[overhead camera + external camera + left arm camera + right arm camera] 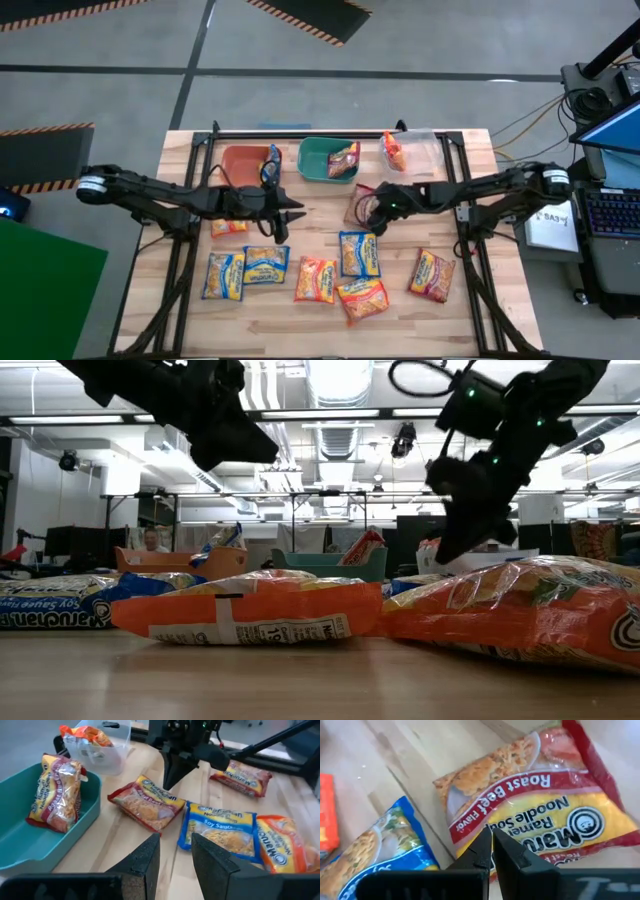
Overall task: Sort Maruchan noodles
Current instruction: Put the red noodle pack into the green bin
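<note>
One maroon roast-beef packet lies on the table just in front of the green bin, under the right gripper, whose fingers are pressed together empty, so it may merely shove the glossy packet aside.

Bright, even light comes from ceiling strip lamps; shadows on the table are soft. Glossy packets show glare, near ones blurred.

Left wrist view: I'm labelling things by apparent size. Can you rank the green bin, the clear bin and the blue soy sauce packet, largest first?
1. green bin, though it sits nearest the camera.
2. blue soy sauce packet and clear bin: too close to rank; the bin is farther off and partly cut off.
</note>
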Tool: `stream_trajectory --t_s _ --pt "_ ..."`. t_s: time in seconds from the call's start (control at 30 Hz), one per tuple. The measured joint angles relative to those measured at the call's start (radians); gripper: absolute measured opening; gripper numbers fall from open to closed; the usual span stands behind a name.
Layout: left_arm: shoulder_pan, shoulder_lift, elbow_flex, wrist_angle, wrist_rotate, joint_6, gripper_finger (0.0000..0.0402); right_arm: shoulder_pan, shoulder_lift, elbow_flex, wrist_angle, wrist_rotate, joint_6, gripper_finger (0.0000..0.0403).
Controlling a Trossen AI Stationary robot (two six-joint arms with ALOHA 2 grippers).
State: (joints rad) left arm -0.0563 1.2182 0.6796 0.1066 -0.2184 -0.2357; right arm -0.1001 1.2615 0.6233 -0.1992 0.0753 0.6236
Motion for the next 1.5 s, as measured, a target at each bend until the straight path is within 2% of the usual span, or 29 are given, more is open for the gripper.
stream_trajectory --t_s 0.13,0.33,0.47,0.57,0.63,0.77,0.93,1.07,1.27,1.37,1.5 --pt "-0.006 0.025 0.000 0.069 -0.001 -0.010 0.0094 0.000 -0.054 -0.004 -0.093 0.009 -0.036 0.0009" --pt "-0.010 0.127 0.006 0.221 0.000 -0.027 0.0094 0.000 -0.121 -0.007 -0.272 0.174 -0.029 0.0009" --pt "-0.012 0.224 0.031 0.310 0.000 -0.065 0.0094 0.000 -0.157 -0.025 -0.301 0.240 -0.009 0.0010" --pt "-0.025 0.290 0.063 0.322 -0.001 -0.071 0.0094 0.004 -0.186 -0.055 -0.298 0.227 0.027 0.0021" --pt "-0.040 0.319 0.087 0.321 -0.010 -0.075 0.0094 0.012 -0.209 -0.094 -0.281 0.178 0.083 0.0038" --pt "-0.079 0.346 0.112 0.321 -0.054 -0.068 0.0094 0.022 -0.257 -0.193 -0.182 0.048 0.153 0.0090" --pt "-0.102 0.345 0.111 0.302 -0.085 -0.062 0.0094 0.024 -0.269 -0.279 -0.052 0.002 0.246 0.0145" --pt "-0.108 0.345 0.110 0.267 -0.086 -0.059 0.0094 0.033 -0.223 -0.318 0.098 0.002 0.292 0.0148" --pt "-0.109 0.345 0.109 0.230 -0.086 -0.031 0.0094 0.033 -0.062 -0.312 0.371 0.003 0.279 0.0117" --pt "-0.109 0.345 0.109 0.230 -0.086 -0.002 0.0094 0.034 0.039 -0.270 0.444 0.003 0.267 0.0097" --pt "-0.109 0.344 0.109 0.229 -0.086 0.027 0.0094 0.048 0.155 -0.180 0.451 0.004 0.237 0.0075"
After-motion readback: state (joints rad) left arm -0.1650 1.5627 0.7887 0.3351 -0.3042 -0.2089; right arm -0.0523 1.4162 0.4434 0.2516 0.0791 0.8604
